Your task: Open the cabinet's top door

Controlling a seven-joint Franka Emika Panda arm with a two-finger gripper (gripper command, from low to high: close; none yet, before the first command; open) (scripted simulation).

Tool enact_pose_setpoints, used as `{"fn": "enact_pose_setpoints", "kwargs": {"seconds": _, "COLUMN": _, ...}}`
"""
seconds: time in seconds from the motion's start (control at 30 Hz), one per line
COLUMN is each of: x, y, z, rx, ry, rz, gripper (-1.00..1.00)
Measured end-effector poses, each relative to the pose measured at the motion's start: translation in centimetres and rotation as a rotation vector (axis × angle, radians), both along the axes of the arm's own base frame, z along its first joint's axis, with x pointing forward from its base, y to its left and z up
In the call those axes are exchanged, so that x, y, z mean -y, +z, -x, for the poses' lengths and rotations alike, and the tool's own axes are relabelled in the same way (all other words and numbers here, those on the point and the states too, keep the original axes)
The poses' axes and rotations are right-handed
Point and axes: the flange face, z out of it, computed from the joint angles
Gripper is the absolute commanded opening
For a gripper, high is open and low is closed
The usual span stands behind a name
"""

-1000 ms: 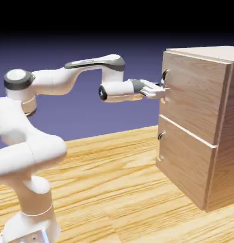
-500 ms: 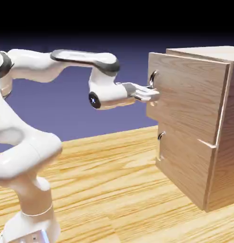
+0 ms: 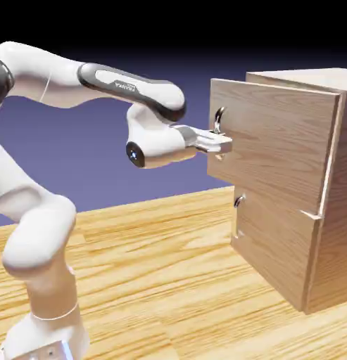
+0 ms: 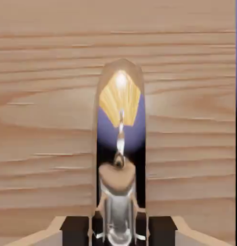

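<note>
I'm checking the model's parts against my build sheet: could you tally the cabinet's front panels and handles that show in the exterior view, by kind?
Front panels: 2 (top door, lower panel)
Handles: 2 (upper handle, lower handle)
Total: 4

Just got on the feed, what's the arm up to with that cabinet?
The arm has its tool closed on the curved metal handle of the cabinet's top door. That door stands partly open, its handle side swung out from the cabinet. The lower door is shut, and the tool isn't on its handle.
</note>
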Motion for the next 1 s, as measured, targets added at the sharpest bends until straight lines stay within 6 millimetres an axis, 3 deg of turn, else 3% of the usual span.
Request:
{"fn": "enact_pose_setpoints", "kwargs": {"seconds": 0.47, "x": 6.9, "y": 0.0, "z": 5.7, "rx": 0.001, "ry": 0.260, "rz": 0.001, "gripper": -1.00}}
{"fn": "enact_pose_setpoints", "kwargs": {"seconds": 1.0, "x": 16.1, "y": 0.0, "z": 9.8, "rx": 0.001, "ry": 0.554, "rz": -0.001, "gripper": -1.00}}
